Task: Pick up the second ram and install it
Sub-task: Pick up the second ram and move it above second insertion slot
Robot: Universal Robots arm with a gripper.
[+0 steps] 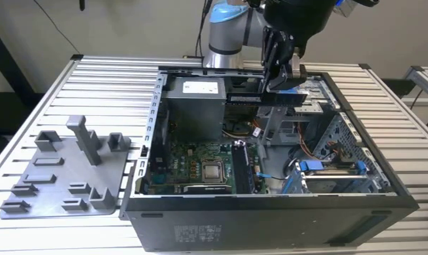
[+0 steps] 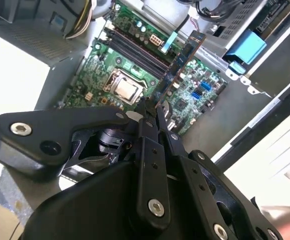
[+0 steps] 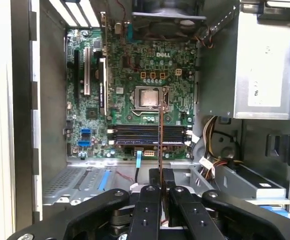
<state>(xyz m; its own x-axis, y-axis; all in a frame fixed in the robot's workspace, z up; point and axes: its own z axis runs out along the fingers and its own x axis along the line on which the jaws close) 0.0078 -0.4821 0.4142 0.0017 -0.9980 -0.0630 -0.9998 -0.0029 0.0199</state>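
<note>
My gripper (image 1: pixel 281 87) hangs over the open computer case (image 1: pixel 270 212), shut on the second ram (image 1: pixel 260 99), a thin dark stick held level above the case's inside. In the second wrist view the ram (image 2: pixel 179 65) sticks out from the shut gripper (image 2: pixel 152 112) over the green motherboard (image 2: pixel 97 75). The first wrist view has the ram (image 3: pixel 160 130) edge-on, a thin line running out from the gripper (image 3: pixel 161 175) across the long black memory slots (image 3: pixel 135 135). It is well above the slots and touches none of them.
A grey fixture tray (image 1: pixel 58 180) with upright posts lies on the slatted table at the exterior view's left. Inside the case are the power supply (image 1: pixel 192 106), the processor socket (image 3: pixel 147 97), a drive cage with blue tabs (image 1: pixel 327 167) and loose cables (image 3: pixel 209 132).
</note>
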